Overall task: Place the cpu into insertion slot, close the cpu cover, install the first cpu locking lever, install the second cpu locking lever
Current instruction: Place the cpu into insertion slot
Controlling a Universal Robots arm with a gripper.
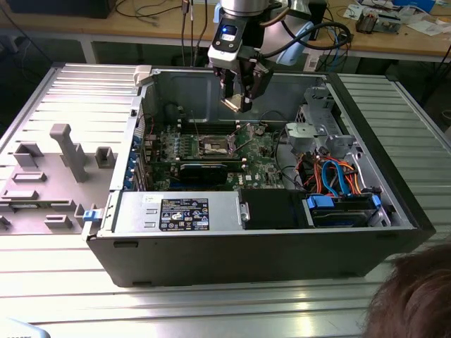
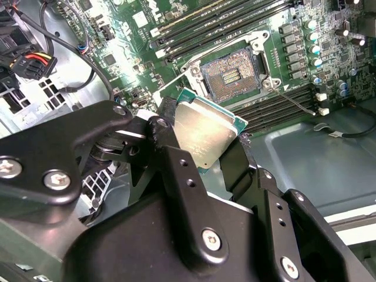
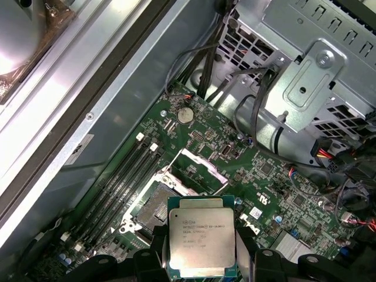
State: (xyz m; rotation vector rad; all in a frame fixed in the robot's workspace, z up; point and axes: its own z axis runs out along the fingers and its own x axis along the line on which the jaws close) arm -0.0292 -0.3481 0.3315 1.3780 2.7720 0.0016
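1. Surface (image 1: 211,310): ribbed metal, carrying the open computer case (image 1: 268,253), which lies on its side.
2. Circuit board (image 1: 257,158): green, lying flat on the floor of the case with its components facing up.
3. Hand (image 1: 238,102): hangs above the board and well apart from it. Its two fingers (image 2: 167,141) are closed part-way and pinch the cpu by two opposite edges.
4. Cpu cover (image 3: 201,163): the silver frame appears swung up and open beside the socket, leaving the contact field bare.
5. Insertion slot (image 2: 234,73): a tan-gold contact field inside a dark rim, uncovered and unoccupied, with long black memory slots just beside it.
6. Cpu (image 3: 201,241): held in the air over the board, near the slot but not yet over its centre. Its silvery top faces the first wrist view. The chip is slightly oblong, a little longer one way than the other. Its edges sit strongly turned against the slot's rim.
7. Judgement on technique: square the chip's edges to the rim, hold it level, and lower it straight down without sliding it across the contacts.
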